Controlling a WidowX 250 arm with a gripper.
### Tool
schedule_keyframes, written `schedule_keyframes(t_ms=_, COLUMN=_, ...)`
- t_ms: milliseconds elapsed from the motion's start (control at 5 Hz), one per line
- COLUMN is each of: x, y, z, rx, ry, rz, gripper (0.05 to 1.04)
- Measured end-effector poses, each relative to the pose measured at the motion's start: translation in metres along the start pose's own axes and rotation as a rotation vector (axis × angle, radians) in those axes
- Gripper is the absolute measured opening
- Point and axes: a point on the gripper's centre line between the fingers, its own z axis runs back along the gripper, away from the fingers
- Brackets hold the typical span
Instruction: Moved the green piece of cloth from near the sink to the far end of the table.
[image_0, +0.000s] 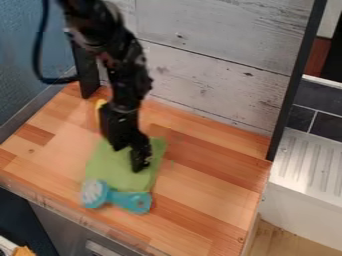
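Cloth flat on the table, well apart from the sink, brush at its near edge, gripper low over it, presumably for gripping or releasing, whether open or closed impossible to tell.

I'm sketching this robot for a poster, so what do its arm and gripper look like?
The arm is black, with chunky jointed sections and an uneven, knobbly outline. The gripper is black too, blocky at the top and narrower toward its lower end. A black cable hangs in a loop beside the arm.
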Motion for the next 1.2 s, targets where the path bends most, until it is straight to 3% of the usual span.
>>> schedule_keyframes(t_ms=600, x=0.038, y=-0.035, z=-0.002, rx=0.006, ry=-0.01, rz=0.228, gripper=1.001)
schedule_keyframes(t_ms=1200, x=0.053, y=-0.066, z=-0.009, rx=0.005, ry=-0.025, rz=0.36, gripper=0.999)
